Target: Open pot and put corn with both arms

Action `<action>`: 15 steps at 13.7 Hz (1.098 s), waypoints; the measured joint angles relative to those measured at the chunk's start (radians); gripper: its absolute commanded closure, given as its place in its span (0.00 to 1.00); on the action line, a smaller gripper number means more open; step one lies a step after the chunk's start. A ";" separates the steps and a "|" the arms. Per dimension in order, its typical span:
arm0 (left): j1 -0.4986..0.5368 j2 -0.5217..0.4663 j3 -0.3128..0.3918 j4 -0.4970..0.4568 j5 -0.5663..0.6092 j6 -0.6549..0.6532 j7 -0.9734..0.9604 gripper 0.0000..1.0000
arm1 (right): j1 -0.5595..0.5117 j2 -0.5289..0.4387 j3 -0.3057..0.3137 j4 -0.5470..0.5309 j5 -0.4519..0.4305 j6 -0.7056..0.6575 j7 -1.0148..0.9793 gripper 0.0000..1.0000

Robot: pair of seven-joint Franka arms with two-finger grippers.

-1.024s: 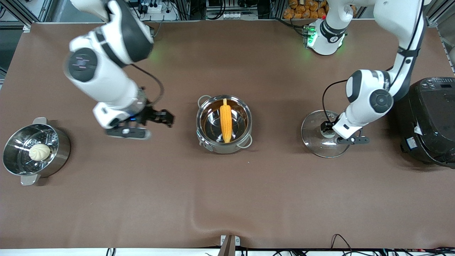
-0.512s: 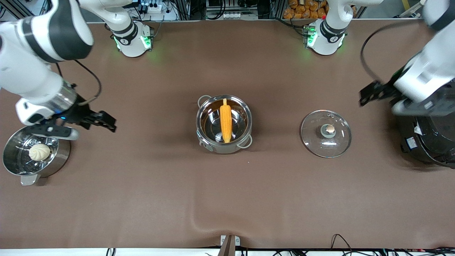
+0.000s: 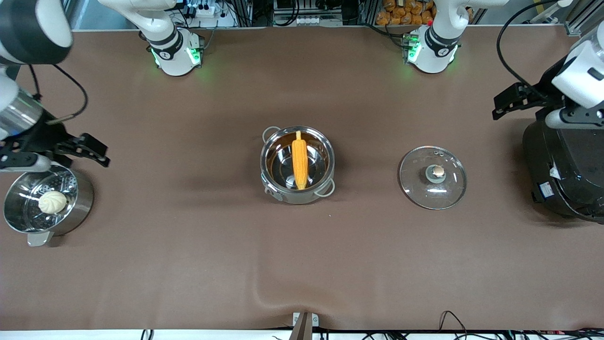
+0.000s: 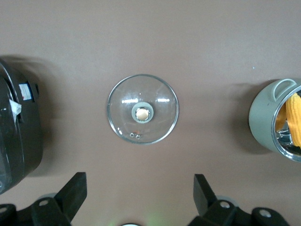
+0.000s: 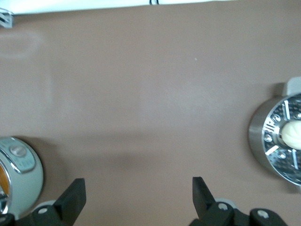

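Task progress: the job is looking finished from where I am standing; the pot is sitting uncovered with the corn inside, and I judge nothing is remaining but for the arms to park.
Lid [image 3: 433, 177]: lying flat on the surface at centre-right of the frame, knob up, well apart from the pot, toward the left arm's end.
Pot [image 3: 297, 164]: standing open at the centre of the frame, its two loop handles showing.
Corn [image 3: 299, 160]: lying inside the pot, spanning the bowl, its pale stem tip pointing toward the top of the frame.
Steamer pot [image 3: 47, 204]: sitting at the lower left of the frame, a white bun [image 3: 52, 201] resting in it.
Right gripper [image 3: 89, 151]: hovering at the left edge of the frame, beside the steamer pot, jaws spread wide and holding nothing.
Left gripper [image 3: 512, 101]: hanging at the upper right of the frame, beside the black rice cooker [image 3: 564, 170], jaws spread wide and holding nothing.
Arm bases: glowing green along the top of the frame.
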 measured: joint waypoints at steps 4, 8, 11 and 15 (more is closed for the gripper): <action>0.122 -0.007 -0.082 0.000 0.000 -0.010 0.033 0.00 | -0.037 -0.003 0.000 0.053 0.000 -0.147 -0.028 0.00; 0.133 -0.010 -0.092 -0.003 0.009 -0.014 0.040 0.00 | -0.037 -0.010 0.003 0.087 0.000 -0.180 -0.028 0.00; 0.129 -0.010 -0.123 -0.011 0.068 -0.014 0.041 0.00 | -0.040 -0.014 0.002 0.092 0.000 -0.180 -0.028 0.00; 0.130 -0.010 -0.131 -0.011 0.069 -0.013 0.041 0.00 | -0.041 -0.014 0.002 0.092 -0.033 -0.181 -0.051 0.00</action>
